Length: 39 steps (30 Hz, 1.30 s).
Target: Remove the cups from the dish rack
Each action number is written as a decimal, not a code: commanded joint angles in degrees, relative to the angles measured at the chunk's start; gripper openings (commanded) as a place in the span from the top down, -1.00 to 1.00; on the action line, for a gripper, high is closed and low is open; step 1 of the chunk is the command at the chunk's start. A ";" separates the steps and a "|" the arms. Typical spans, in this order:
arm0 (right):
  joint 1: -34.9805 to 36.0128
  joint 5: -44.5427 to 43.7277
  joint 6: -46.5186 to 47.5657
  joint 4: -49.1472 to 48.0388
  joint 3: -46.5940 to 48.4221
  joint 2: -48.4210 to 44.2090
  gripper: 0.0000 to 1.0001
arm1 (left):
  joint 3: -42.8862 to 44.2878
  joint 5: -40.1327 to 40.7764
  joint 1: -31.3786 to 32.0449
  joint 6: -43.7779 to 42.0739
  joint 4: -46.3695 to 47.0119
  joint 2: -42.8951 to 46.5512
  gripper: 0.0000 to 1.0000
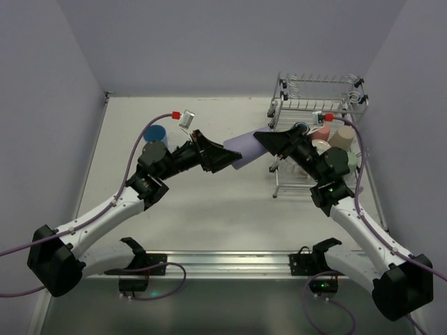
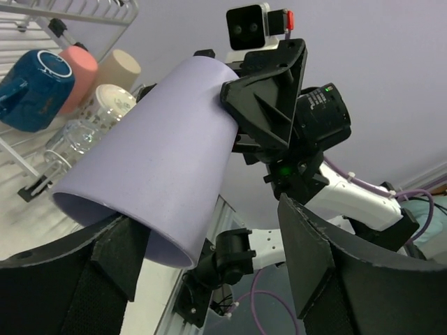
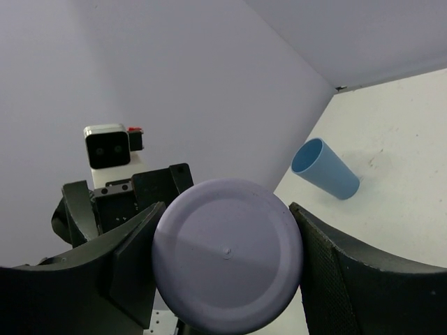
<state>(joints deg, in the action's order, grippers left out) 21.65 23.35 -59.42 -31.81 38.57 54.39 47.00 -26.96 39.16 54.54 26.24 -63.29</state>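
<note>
Your right end effector grips the lavender cup by its base, left of the rack, so your left end effector, unclenched around the rim, can take it.

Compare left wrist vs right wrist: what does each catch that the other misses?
Left wrist only: the dish rack holding the dark-blue mug, pink cup, beige cup and clear glass. Right wrist only: the light-blue tumbler out on the table. Both: the lavender tumbler, clamped at its base by the right gripper, with its rim end between the left gripper's open jaws.
</note>
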 commanded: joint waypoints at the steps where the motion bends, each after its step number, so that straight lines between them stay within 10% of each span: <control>1: 1.99 -1.82 -1.13 -7.03 0.81 1.85 0.33 | 1.16 -3.01 0.57 2.58 7.50 -1.31 -0.51; 7: 3.84 -3.49 -2.54 -12.13 -2.35 3.53 0.31 | 0.63 2.34 0.66 0.14 7.70 0.79 0.22; 10: 4.10 -3.14 -2.54 -12.22 -3.41 3.53 -0.03 | 3.70 10.49 0.57 -5.66 -0.64 2.72 0.99; 15: 4.10 -2.61 1.47 -6.11 -5.17 0.20 -0.96 | 14.67 25.43 0.39 -23.56 -25.49 3.09 1.00; 22: 4.10 -4.19 12.56 15.62 -4.64 -8.94 -0.98 | 39.46 38.72 -10.20 -34.41 -65.91 -9.02 1.00; 30: 4.10 -3.49 20.13 27.41 -3.76 -13.87 -0.98 | 46.41 39.09 -24.64 -39.60 -79.67 -18.35 1.00; 39: 4.10 -1.47 21.54 28.30 -5.69 -15.10 -0.98 | 55.74 39.44 -25.45 -39.95 -85.65 -26.09 1.00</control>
<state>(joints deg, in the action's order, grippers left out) 25.52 20.53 -39.57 -4.19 33.39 39.77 97.17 13.93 13.93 18.31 -54.63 -89.08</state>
